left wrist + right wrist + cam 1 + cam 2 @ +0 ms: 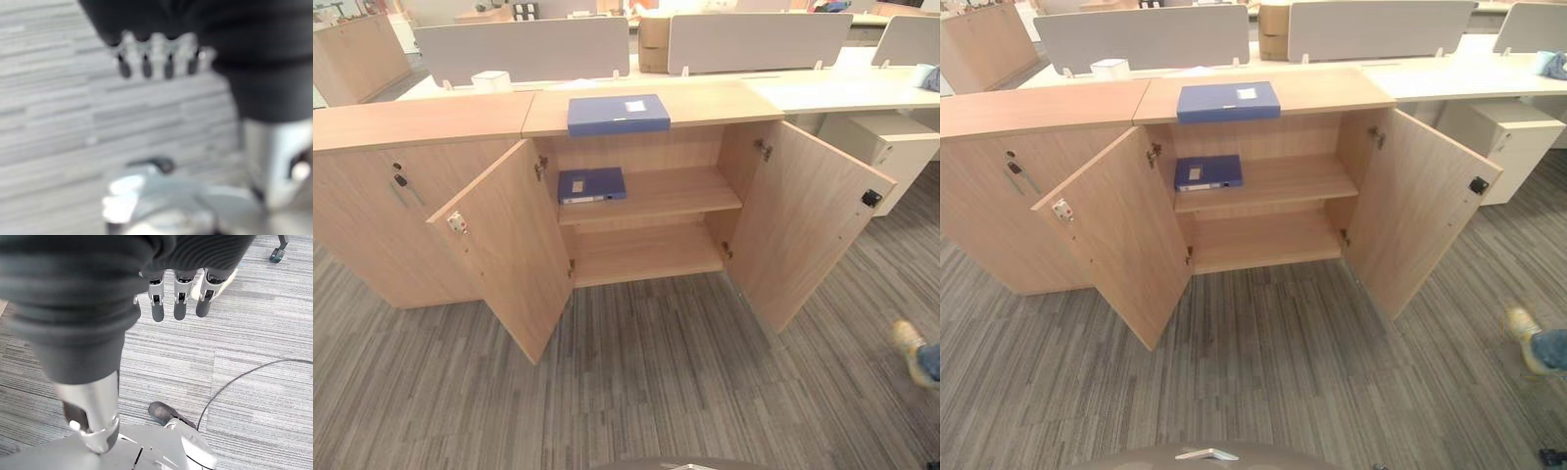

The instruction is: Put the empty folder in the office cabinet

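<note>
A blue folder (619, 115) lies flat on top of the wooden office cabinet (744, 101), near its front edge. A second, smaller-looking blue folder (591, 184) lies on the left part of the upper shelf (680, 191) inside. Both doors stand wide open: the left door (504, 245) and the right door (808, 215). The lower shelf is bare. My left hand (156, 56) hangs over the carpet with relaxed fingers and holds nothing. My right hand (178, 296) also hangs over the carpet, fingers straight and empty. Both hands are far from the cabinet.
A closed cabinet (382, 215) adjoins on the left. Grey desk partitions (524, 49) and a cardboard box (653, 44) stand behind. A white drawer unit (891, 147) sits past the right door. A person's shoe (908, 343) shows on the carpet at the right.
</note>
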`<state>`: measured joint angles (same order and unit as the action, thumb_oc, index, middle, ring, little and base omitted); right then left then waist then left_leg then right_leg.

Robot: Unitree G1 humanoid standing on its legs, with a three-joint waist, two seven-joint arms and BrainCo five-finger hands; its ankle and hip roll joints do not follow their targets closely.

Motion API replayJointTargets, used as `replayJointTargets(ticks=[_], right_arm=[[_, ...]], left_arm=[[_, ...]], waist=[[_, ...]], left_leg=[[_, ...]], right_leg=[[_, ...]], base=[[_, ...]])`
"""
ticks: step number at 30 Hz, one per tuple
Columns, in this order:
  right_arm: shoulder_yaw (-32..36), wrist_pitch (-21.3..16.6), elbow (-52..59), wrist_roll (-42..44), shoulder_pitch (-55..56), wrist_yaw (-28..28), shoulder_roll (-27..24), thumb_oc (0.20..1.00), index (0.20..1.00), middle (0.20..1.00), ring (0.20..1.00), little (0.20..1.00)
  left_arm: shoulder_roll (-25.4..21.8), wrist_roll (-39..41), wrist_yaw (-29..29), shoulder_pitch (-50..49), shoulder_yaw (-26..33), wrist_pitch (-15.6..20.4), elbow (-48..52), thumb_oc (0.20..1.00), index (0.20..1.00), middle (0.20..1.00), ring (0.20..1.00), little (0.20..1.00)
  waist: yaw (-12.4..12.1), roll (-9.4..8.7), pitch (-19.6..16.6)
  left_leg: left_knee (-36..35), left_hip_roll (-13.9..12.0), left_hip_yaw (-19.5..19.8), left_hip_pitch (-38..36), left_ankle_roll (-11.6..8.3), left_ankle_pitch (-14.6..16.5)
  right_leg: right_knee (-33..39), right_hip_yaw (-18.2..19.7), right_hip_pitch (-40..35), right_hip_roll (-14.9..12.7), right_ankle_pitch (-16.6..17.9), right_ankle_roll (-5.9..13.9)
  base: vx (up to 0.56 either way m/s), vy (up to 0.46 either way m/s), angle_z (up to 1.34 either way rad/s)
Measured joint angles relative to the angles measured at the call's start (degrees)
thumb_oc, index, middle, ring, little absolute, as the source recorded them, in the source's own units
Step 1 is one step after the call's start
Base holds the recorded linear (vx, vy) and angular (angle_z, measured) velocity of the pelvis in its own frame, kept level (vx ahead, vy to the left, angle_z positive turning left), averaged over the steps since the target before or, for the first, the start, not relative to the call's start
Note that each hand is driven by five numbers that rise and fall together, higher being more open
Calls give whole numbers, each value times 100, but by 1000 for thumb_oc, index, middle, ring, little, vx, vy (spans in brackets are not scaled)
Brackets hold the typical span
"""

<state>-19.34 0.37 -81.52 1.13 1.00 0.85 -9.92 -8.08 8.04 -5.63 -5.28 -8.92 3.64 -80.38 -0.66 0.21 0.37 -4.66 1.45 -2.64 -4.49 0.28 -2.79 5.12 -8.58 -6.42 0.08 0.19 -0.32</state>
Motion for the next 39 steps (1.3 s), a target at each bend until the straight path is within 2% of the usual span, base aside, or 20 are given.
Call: replayJointTargets(ticks=[8, 14, 15, 17, 19, 20, 21, 25, 26, 27, 28, 29, 32, 33, 34, 35, 36, 37, 38, 39], right_arm=[[37, 2, -18, 1, -73, 29, -221, 1000, 1000, 1000, 1000, 1000], [131, -5, -16, 0, -265, -22, -340, 1000, 1000, 1000, 1000, 1000], [140, -11, -22, -1, -360, -23, -339, 1000, 1000, 1000, 1000, 1000], [150, -26, -29, -1, -543, -25, -345, 1000, 1000, 1000, 1000, 1000], [162, -2, -25, -4, -679, -41, -387, 1000, 1000, 1000, 1000, 1000], [168, -3, -33, -5, -675, -44, -406, 1000, 1000, 1000, 1000, 1000], [181, 10, -46, -5, -687, -49, -433, 1000, 1000, 1000, 1000, 1000], [188, -9, -152, -2, -845, -52, -426, 1000, 1000, 1000, 1000, 1000], [210, -3, -232, -1, -928, -72, -427, 1000, 1000, 1000, 1000, 1000], [210, -3, -232, -1, -928, -72, -427, 1000, 1000, 1000, 1000, 1000], [215, -7, -242, 0, -929, -102, -425, 1000, 1000, 1000, 1000, 1000], [214, -5, -240, 0, -888, -105, -405, 1000, 1000, 1000, 1000, 1000], [263, -5, -245, 0, -771, -136, -408, 1000, 1000, 1000, 1000, 1000], [463, -29, -415, 0, -629, -136, -311, 1000, 1000, 1000, 1000, 1000], [523, -26, -473, 5, -565, -122, -278, 1000, 1000, 1000, 1000, 1000], [650, -26, -470, 5, -484, -129, -298, 1000, 1000, 1000, 1000, 1000], [647, -28, -457, 7, -370, -138, -278, 1000, 1000, 1000, 1000, 1000], [522, -24, -462, 6, -303, -120, -245, 1000, 1000, 1000, 1000, 1000], [653, 2, -341, 24, -257, -126, -220, 1000, 1000, 1000, 1000, 1000], [652, -19, -244, 15, -194, -135, -243, 1000, 1000, 1000, 1000, 1000]], left_arm=[[-33, 10, 35, -94, 3, 11, -48, 1000, 1000, 1000, 1000, 1000], [-30, 40, 99, -95, 155, 13, -64, 1000, 1000, 1000, 1000, 1000], [-51, 64, 125, 16, 236, 25, -93, 1000, 1000, 1000, 1000, 1000], [-92, 77, 169, 339, 267, 59, -174, 1000, 1000, 1000, 1000, 1000], [-64, 85, 175, 403, 282, 50, -175, 1000, 1000, 1000, 1000, 1000], [-43, 86, 174, 409, 273, 49, -177, 1000, 1000, 1000, 1000, 1000], [13, 82, 172, 413, 248, 57, -174, 1000, 1000, 1000, 1000, 1000], [44, 75, 166, 369, 221, 49, -218, 1000, 1000, 1000, 1000, 1000], [48, 71, 168, 370, 214, 41, -277, 1000, 1000, 1000, 1000, 1000], [48, 71, 168, 370, 214, 41, -277, 1000, 1000, 1000, 1000, 1000], [44, 69, 171, 357, 216, 32, -284, 1000, 1000, 1000, 1000, 1000], [33, 61, 171, 310, 209, 11, -285, 1000, 1000, 1000, 1000, 1000], [-12, 55, 163, 193, 228, -5, -268, 1000, 1000, 1000, 1000, 1000], [-69, 54, 165, 92, 385, -35, -288, 1000, 1000, 1000, 1000, 1000], [-72, 54, 170, 101, 456, -63, -290, 1000, 1000, 1000, 1000, 1000], [-7, 53, 160, 142, 444, -68, -269, 1000, 1000, 1000, 1000, 1000], [-18, 49, 163, 134, 408, -6, -262, 1000, 1000, 1000, 1000, 1000], [-64, 51, 158, 208, 442, 41, -313, 1000, 1000, 1000, 1000, 1000], [-114, 52, 164, 247, 457, 41, -280, 1000, 1000, 1000, 1000, 1000], [-147, 55, 163, 420, 386, 64, -266, 1000, 1000, 1000, 1000, 1000]], waist=[[10, 60, 59], [-31, 89, 235], [-56, 93, 344], [-161, -109, 682], [-239, -216, 856], [-230, -234, 869], [-288, -191, 879], [-404, -43, 925], [-518, 80, 945], [-518, 80, 945], [-592, 173, 949], [-633, 199, 932], [-652, 177, 800], [-629, -52, 568], [-601, -165, 499], [-496, -30, 411], [-470, -17, 265], [-441, -59, 210], [-395, -36, 257], [-226, -17, 270]], left_leg=[[18, -25, 159, 225, -87, -38], [66, -97, 157, 369, -171, -132], [502, -81, 149, 605, -239, -53], [1386, 24, 129, 1128, -305, -21], [1673, -75, 21, 1485, -379, 24], [1635, -134, 25, 1583, -379, 21], [1188, -221, 70, 1755, -479, -50], [249, -224, 146, 1968, -629, -359], [-50, -256, 53, 2096, -705, -458], [-50, -256, 53, 2096, -705, -458], [-50, -324, -174, 2225, -691, -515], [-42, -352, -447, 2202, -622, -576], [-46, -361, -731, 2041, -445, -696], [-42, -100, -921, 1786, 41, -1095], [-37, 51, -951, 1672, 186, -991], [-42, 27, -936, 1493, 350, -917], [10, 27, -1001, 1378, 481, -982], [12, 114, -980, 1221, 552, -762], [13, 213, -971, 1052, 617, -690], [9, 420, -883, 782, 853, -369]], right_leg=[[-8, -116, 168, 38, -15, -13], [-38, -151, 274, 114, -29, -113], [-63, -148, 338, 86, -89, -133], [-36, -156, 339, -63, -72, -242], [-8, -180, 327, -113, -29, -376], [2, -206, 323, -93, -77, -374], [1, -223, 305, -63, -129, -379], [5, -120, 152, -5, -279, -343], [6, 12, 36, 43, -387, -295], [6, 12, 36, 43, -387, -295], [5, 90, -111, 79, -507, -245], [7, 249, -390, 56, -670, -209], [-2, 460, -770, -84, -1000, 10], [-66, 581, -990, -450, -1202, 193], [-437, 532, -883, -577, -1254, 303], [-1500, 310, -548, -668, -1296, 403], [-2053, 236, -309, -732, -1380, 492], [-2944, 337, 85, -805, -971, 662], [-4183, 166, 602, -1080, -999, 633], [-5523, 266, 1280, -1388, -852, 606]], base=[[11, -73, 8], [50, -81, 4], [50, -74, 7], [82, -41, 5], [179, -16, 8], [224, 14, 30], [259, 33, 21], [317, 67, -14], [331, 97, -27], [243, 78, -40], [244, 98, -43], [435, 175, -56], [532, 278, -59], [403, 274, -70], [398, 396, -53], [135, 205, -22], [190, 335, -29], [138, 260, -30], [305, 410, -1], [309, 269, 25]])
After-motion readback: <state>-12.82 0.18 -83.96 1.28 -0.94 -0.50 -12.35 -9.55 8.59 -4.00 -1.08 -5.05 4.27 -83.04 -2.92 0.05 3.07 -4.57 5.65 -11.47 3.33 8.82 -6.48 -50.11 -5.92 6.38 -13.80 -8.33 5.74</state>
